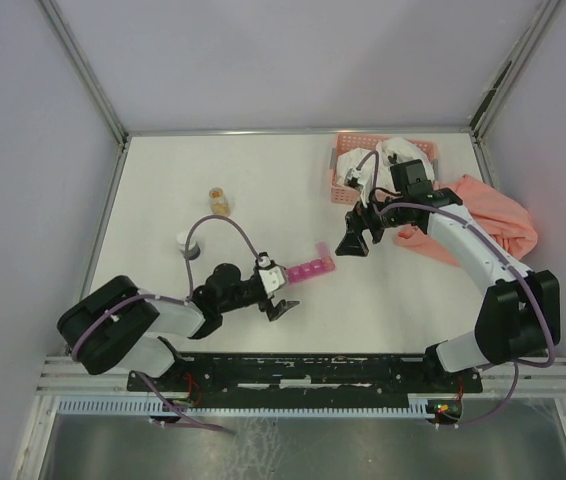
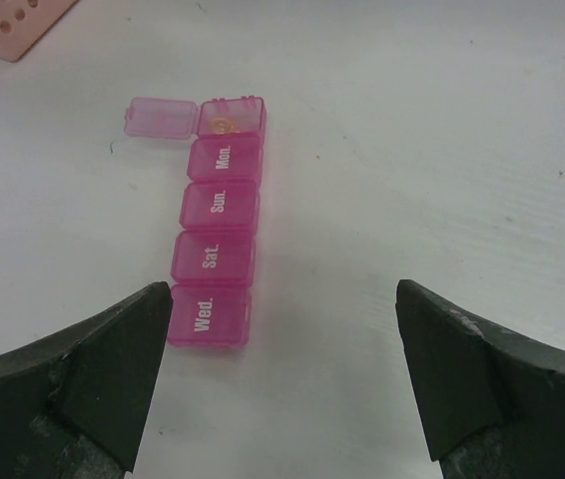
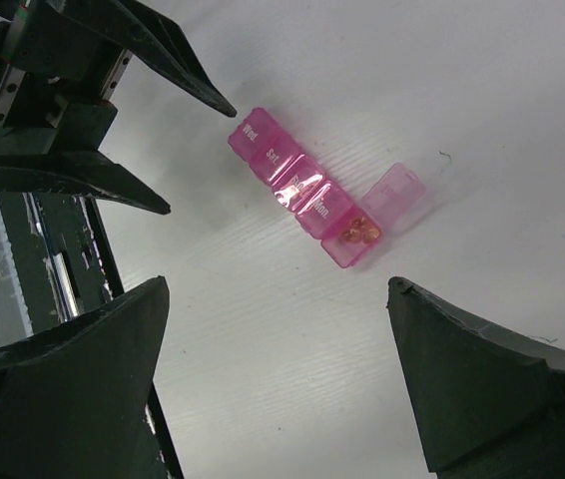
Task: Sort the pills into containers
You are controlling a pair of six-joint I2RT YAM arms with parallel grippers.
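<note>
White tabletop (image 1: 213, 160), walled by pale panels (image 1: 293, 60), carries the magenta pill-organizer strip (image 1: 310, 269) near its middle, just ahead of the left gripper (image 1: 278, 298). In the overhead view the strip's long axis runs roughly left to right. Its "Wed." end lies close beside the left gripper's tips, and the other end points toward the right gripper (image 1: 355, 240). That end compartment (image 2: 231, 118) stands open with its lid (image 2: 161, 116) flipped sideways and orange pills (image 3: 357, 232) inside. The other four lids are shut. Both grippers' jaws are spread wide and hold nothing.
</note>
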